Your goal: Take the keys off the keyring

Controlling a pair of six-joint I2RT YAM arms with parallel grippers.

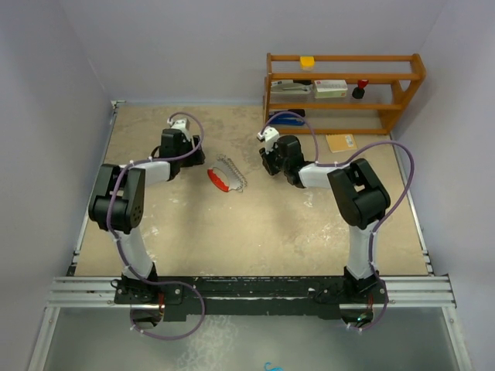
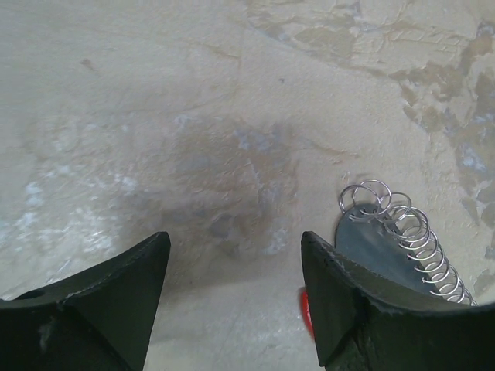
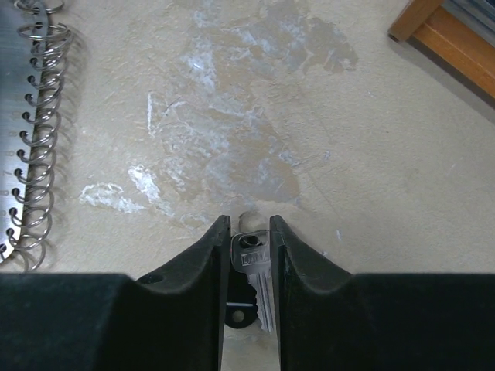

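Observation:
The keyring [image 1: 226,176], a red crescent joined to a silvery coiled arc, lies mid-table between the two arms. My left gripper [image 1: 189,154] is just left of it and wide open over bare table, with nothing between its fingers [image 2: 124,301]. In the left wrist view, the keyring's coils [image 2: 402,232] and a sliver of red show beside the right finger. My right gripper [image 1: 267,158] is to the right of the keyring [image 3: 31,139]. Its jaws stand narrowly apart around a silver key [image 3: 254,263] that lies flat between them, with a dark piece [image 3: 236,305] beside it.
A wooden shelf [image 1: 344,89] stands at the back right, holding a yellow block, a box and a red-capped item. Its corner [image 3: 448,35] shows in the right wrist view. A tan flat card [image 1: 340,142] lies on the table in front of it.

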